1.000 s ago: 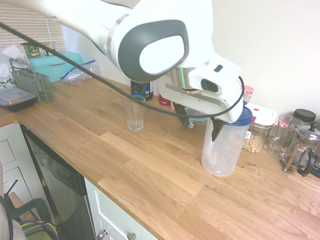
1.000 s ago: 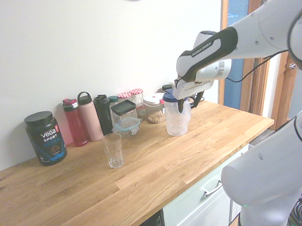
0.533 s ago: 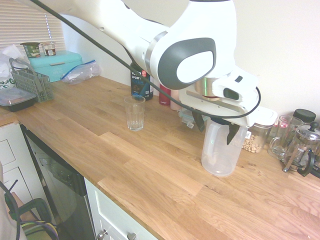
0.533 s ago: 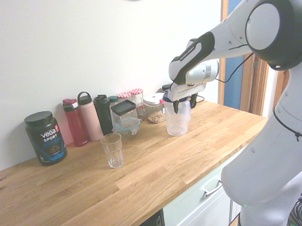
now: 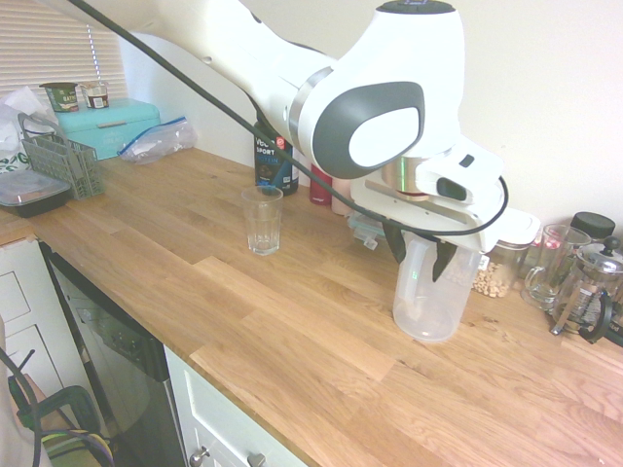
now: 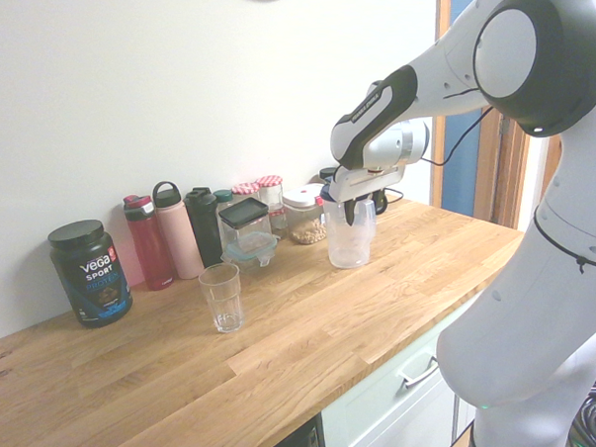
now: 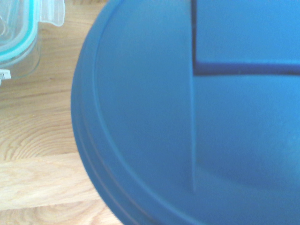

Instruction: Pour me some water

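- Blue-lidded pitcher (image 5: 429,302) is standing on the wooden counter (image 5: 282,341), its water too faint to confirm.
- Open gripper (image 5: 419,270) is straddling the pitcher's top.
- Black tub (image 6: 91,277) is showing "VEGA SPORT".

A pale, plain wall (image 6: 173,90) rises behind the wooden counter (image 6: 283,333). Beneath the counter are white cabinets (image 6: 404,387) with metal handles and a dark-fronted appliance (image 5: 112,341). Slatted blinds (image 5: 58,44) hang beyond its far corner; a wood-framed door (image 6: 553,168) stands past its other end.
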You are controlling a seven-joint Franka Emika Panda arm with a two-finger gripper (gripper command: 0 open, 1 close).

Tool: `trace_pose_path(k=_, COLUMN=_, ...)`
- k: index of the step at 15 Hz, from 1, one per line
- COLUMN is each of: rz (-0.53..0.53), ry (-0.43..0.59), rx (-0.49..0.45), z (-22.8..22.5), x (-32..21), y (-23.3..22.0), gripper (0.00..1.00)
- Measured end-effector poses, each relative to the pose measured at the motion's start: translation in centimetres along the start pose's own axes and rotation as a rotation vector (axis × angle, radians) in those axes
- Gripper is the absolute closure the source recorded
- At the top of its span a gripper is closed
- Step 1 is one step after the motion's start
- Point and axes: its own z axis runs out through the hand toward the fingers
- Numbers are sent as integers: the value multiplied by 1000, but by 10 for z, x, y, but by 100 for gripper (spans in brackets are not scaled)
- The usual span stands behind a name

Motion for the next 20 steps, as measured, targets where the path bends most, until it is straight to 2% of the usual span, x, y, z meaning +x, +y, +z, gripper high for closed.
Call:
trace_pose_path(k=15, rz=-29, ry=-20, rx=-10, z=7, x=-2, y=10, gripper=100)
trace_pose_path(k=17, rz=-73, ry=-89, rx=-50, z=1, x=-3, y=19, gripper=100)
trace_pose_path(k=20, rz=-190, ry=-137, rx=-129, z=-40, x=1, y=31, gripper=100)
